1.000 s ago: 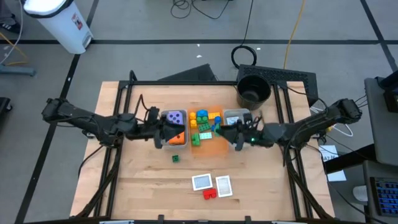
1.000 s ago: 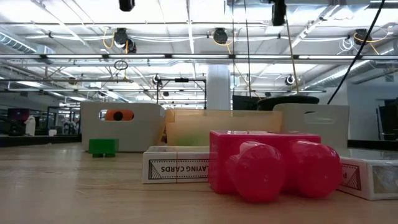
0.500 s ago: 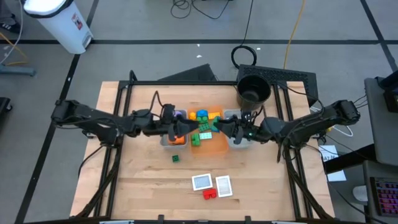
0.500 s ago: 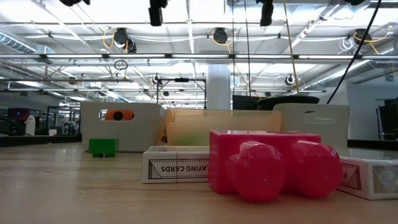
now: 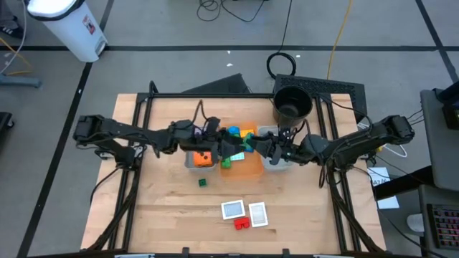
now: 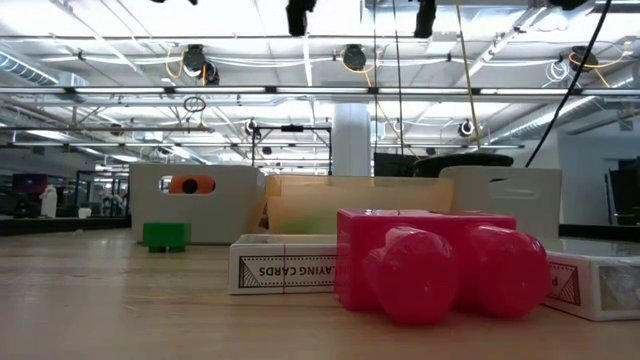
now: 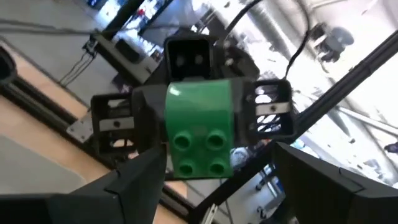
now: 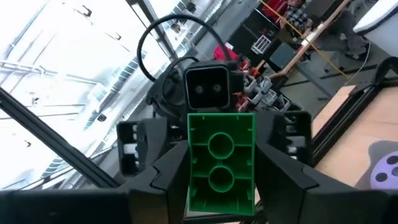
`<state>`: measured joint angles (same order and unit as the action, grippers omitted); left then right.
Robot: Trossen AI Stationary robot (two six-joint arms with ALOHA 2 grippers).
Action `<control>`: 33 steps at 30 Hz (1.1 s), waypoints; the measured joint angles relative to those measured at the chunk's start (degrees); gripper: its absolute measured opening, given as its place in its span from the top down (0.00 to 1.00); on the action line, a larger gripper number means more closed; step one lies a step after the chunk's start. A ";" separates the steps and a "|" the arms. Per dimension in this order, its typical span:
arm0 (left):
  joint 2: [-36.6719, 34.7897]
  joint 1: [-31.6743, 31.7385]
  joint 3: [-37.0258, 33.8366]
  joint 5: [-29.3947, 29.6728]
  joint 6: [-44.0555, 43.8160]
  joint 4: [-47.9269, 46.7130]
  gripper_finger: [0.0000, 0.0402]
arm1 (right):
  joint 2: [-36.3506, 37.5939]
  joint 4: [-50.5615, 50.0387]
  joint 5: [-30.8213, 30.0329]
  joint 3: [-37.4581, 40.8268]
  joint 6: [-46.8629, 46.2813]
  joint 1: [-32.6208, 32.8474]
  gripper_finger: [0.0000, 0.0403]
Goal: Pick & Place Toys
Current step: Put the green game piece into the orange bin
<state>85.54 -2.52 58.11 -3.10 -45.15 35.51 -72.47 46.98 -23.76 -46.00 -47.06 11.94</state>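
Both arms reach in from either side and meet over the orange tray (image 5: pixel 247 166) in the middle of the desk (image 5: pixel 165 208). The left claw (image 5: pixel 228 145) and the right claw (image 5: pixel 252 145) face each other well above it, a green brick (image 5: pixel 237 146) between them; who grips it I cannot tell. Coloured bricks lie in the tray. Left of it a grey tray (image 5: pixel 192 162) holds an orange die (image 5: pixel 203 159); right of it sits another grey tray (image 5: pixel 270 133). Nearer the front edge lie a small green brick (image 5: pixel 202 182), two whitish cards (image 5: pixel 232 209) and a red brick (image 5: pixel 242 222). A black bucket (image 5: pixel 292 104) stands behind.
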 joint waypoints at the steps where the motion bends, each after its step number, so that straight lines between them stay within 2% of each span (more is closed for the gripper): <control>1: 0.68 0.00 0.86 -0.44 -0.06 -0.85 0.26 | -0.02 0.35 0.02 0.00 0.20 0.00 0.64; 8: 4.19 -0.07 4.47 -2.04 -0.62 -1.34 0.26 | -0.03 1.63 0.02 0.00 1.27 0.02 0.64; 25: 4.31 0.16 4.72 -2.25 -3.34 -1.12 0.26 | -0.02 1.25 1.34 0.00 1.41 0.02 0.64; 28: 4.31 0.56 4.72 -2.84 -3.69 -1.13 0.30 | -0.02 1.25 1.28 0.00 1.41 0.02 0.64; 33: 4.31 0.74 4.72 -3.07 -3.73 -1.23 0.44 | 0.00 1.40 1.43 0.00 1.30 0.02 0.64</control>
<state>89.84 -1.78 62.83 -6.17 -48.88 34.28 -72.47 48.38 -22.33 -46.00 -45.76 11.97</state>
